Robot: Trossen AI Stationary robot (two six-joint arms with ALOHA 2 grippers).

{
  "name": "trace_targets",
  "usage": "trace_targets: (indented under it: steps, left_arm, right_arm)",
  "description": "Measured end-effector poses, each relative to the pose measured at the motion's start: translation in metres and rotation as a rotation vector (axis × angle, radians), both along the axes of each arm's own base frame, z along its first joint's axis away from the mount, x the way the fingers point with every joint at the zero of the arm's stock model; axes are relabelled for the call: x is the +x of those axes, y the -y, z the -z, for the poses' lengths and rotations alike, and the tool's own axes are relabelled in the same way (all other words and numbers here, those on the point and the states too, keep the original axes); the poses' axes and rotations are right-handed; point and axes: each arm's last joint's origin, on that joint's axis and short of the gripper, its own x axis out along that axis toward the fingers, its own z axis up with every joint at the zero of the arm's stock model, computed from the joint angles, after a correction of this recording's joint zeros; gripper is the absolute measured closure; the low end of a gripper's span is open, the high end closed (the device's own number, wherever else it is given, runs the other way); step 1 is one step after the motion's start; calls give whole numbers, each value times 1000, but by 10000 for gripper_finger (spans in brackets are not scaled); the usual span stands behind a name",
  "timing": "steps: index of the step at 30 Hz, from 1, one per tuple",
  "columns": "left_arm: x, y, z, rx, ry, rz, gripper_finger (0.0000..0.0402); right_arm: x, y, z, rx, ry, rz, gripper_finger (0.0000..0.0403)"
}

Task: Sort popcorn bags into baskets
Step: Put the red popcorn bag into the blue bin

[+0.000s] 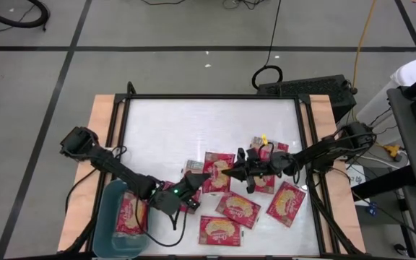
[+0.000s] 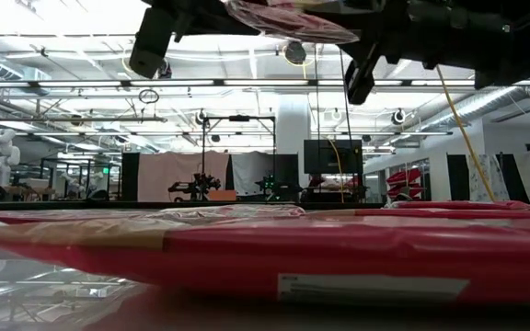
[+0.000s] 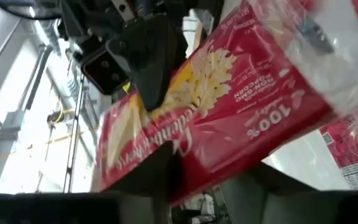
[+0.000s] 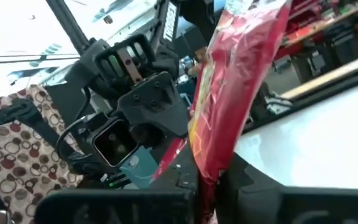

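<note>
**Two tools on one packet, mid-bench**

I've got both tools meeting just below the centre of the high view. My right tool [image 1: 226, 173] is pressed together, pinching a red popcorn bag [image 1: 217, 172] by its edge; in its wrist view that bag [image 4: 235, 93] stands nearly on end. My left tool [image 1: 193, 182] sits at the same bag's other side, and its fingers are partly spread, not gripping. More popcorn bags [image 1: 238, 209] lie flat on the white bench [image 1: 193, 130], lower centre and right. The teal basket [image 1: 107, 217] sits at lower left with one red bag [image 1: 130, 215] inside.
</note>
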Motion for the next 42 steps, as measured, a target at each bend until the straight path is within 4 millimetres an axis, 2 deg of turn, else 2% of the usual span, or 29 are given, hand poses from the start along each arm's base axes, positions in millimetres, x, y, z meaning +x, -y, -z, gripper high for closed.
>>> trace_targets:
  steps: [6,11,14,18,22,25,29,35,39,42]
  left_arm:
    - [-5,1,-6,-22,49,-72,180]
    - [-15,-1,-26,-183,179,-111,150]
    - [-25,-3,-39,-326,252,-118,149]
    - [-38,-10,-57,-614,370,-121,173]
    - [-43,-23,-69,-998,504,-157,211]
    - [-37,-31,-68,-1288,544,-169,237]
    - [-26,-40,-62,-1576,475,-155,251]
    - [-9,-48,-48,-1671,485,-205,214]
    - [0,-48,-40,-1693,507,-202,178]
    - [2,-46,-39,-1697,509,-192,167]
  right_arm:
    - [-2,4,-7,-25,21,-1,388]
    - [-3,6,-6,-94,-28,8,391]
    - [-4,5,-5,-136,-34,12,391]
    - [-5,1,-4,-185,-33,4,391]
    - [-6,-3,-4,-222,-26,10,391]
    - [-7,-6,-6,-246,-10,55,391]
    - [-8,-11,-6,-277,-11,97,391]
    - [-10,-18,-5,-295,-18,94,391]
    - [-12,-23,-4,-318,-28,120,391]
    - [-12,-24,-4,-342,-25,125,391]
